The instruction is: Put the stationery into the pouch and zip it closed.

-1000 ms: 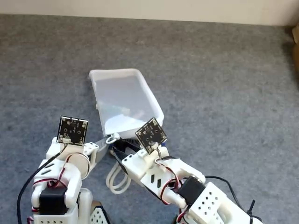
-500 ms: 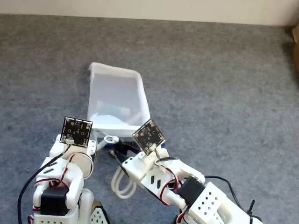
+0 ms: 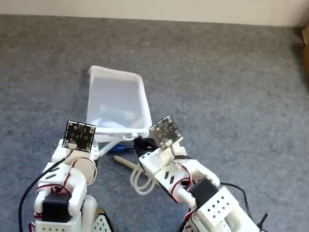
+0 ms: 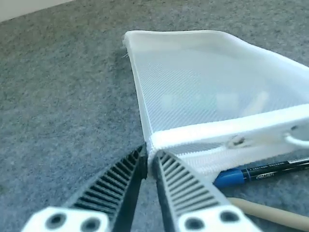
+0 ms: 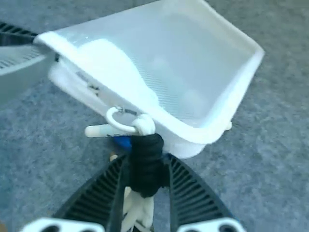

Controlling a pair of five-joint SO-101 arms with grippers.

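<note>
The white mesh pouch [image 3: 116, 96] lies on the grey carpet with its mouth toward the arms, and pale items [image 3: 118, 114] show through the mesh. My left gripper [image 4: 148, 162] is shut on the pouch's [image 4: 203, 87] near corner, beside the zipper track. My right gripper [image 5: 146, 169] is shut on the black zipper pull [image 5: 146, 157], from which a white cord ring [image 5: 120, 121] leads to the pouch [image 5: 183, 67]. A blue pen [image 4: 260, 172] and a beige stick [image 4: 270, 212] lie on the carpet just outside the mouth. From above, the left gripper [image 3: 102, 145] and right gripper [image 3: 142, 144] flank that pen [image 3: 123, 150].
A white cord loop [image 3: 140, 181] trails from the pull under the right arm. Grey carpet [image 3: 231, 87] lies open to the right of and beyond the pouch. A pale wall edge runs along the far side.
The pouch has swung to the left and straightened. My right gripper has moved right with the pull, and the blue pen and beige stick have come into sight on the carpet.
</note>
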